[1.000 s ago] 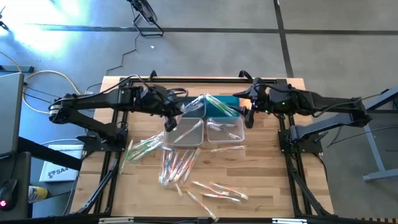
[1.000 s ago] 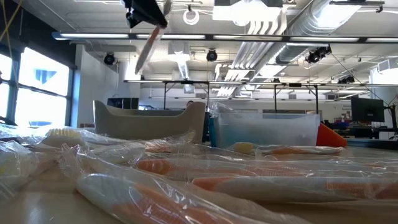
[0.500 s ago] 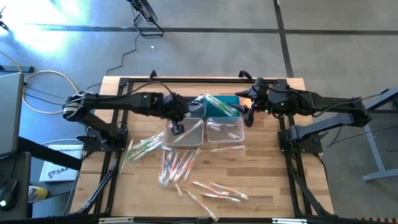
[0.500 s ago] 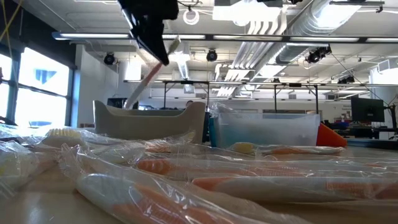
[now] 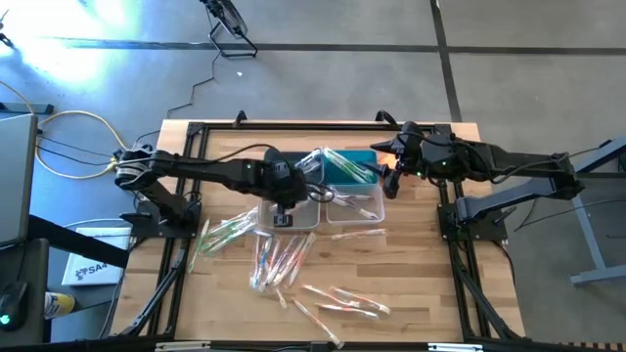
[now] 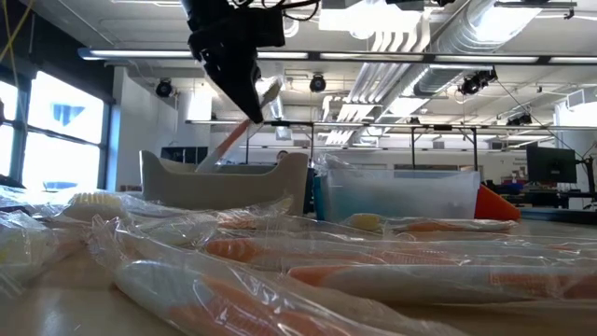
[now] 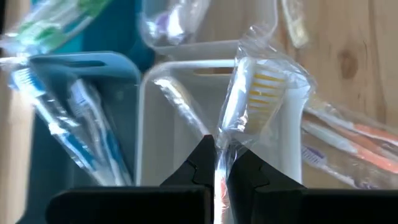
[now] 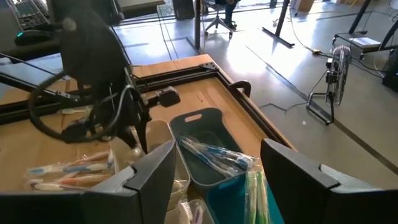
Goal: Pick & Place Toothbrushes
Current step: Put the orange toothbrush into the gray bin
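Here, left hand (image 7: 221,163) pinching a wrapped toothbrush (image 7: 249,93) above – probably – the white bin (image 5: 293,207), right hand (image 8: 214,171) open

The held toothbrush (image 7: 239,99) has a whitish handle, yellow-white bristles and a clear wrapper. One bin (image 7: 87,118) is blue, the adjoining bin (image 7: 180,124) white. The desk (image 5: 421,284) is light wood with a black frame.

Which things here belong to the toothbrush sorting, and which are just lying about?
Job:
- wrapped toothbrush held in the shut left tool
- loose toothbrushes on the table
- bins, some already holding brushes
- open right tool, waiting over the bins

Lying about:
- laptop
- cables
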